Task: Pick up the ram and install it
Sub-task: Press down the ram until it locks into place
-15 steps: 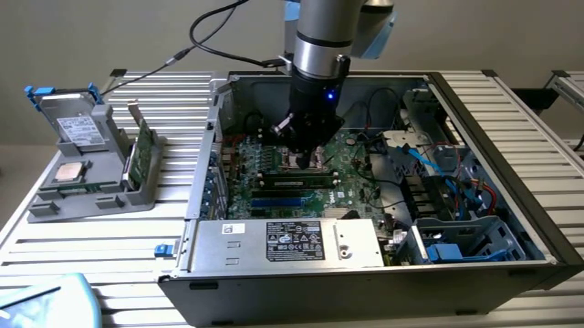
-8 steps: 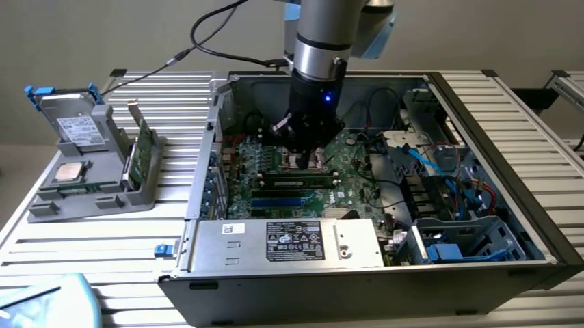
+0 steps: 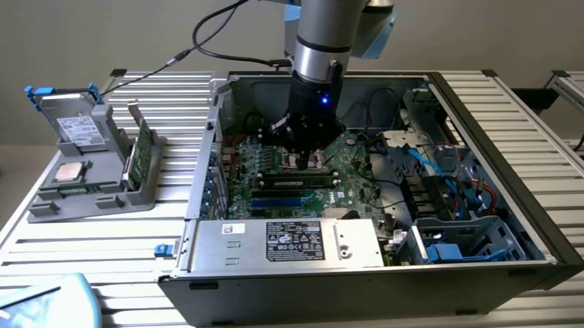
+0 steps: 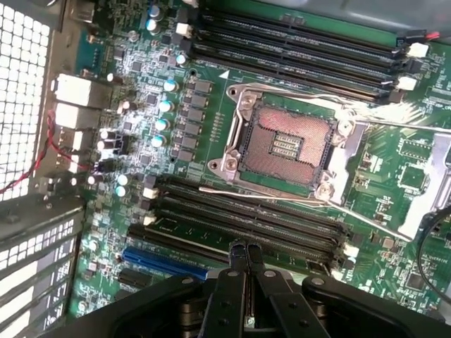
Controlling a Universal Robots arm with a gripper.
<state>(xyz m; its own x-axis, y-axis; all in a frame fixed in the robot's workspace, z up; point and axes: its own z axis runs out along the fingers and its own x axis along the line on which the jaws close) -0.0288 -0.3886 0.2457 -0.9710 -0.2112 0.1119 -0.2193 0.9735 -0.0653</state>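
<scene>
The black gripper (image 4: pixel 245 255) is clenched, fingertips together and holding nothing, just above the long thin green ram stick (image 4: pixel 246 224) lying in a black motherboard slot (image 4: pixel 282 243) inside the open computer case (image 3: pixel 511 143). Ram looks light, stiff, fragile: best gripped by its long edges.

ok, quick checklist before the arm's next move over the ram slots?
1. Gripper shut, nothing between the fingers: ok.
2. Ram sits in a black slot on the motherboard: ok.
3. Ram pressed fully home, end latches closed: cannot tell.
4. Fingertips just above the ram: ok.
5. Blue cables lie apart from the gripper: ok.
</scene>
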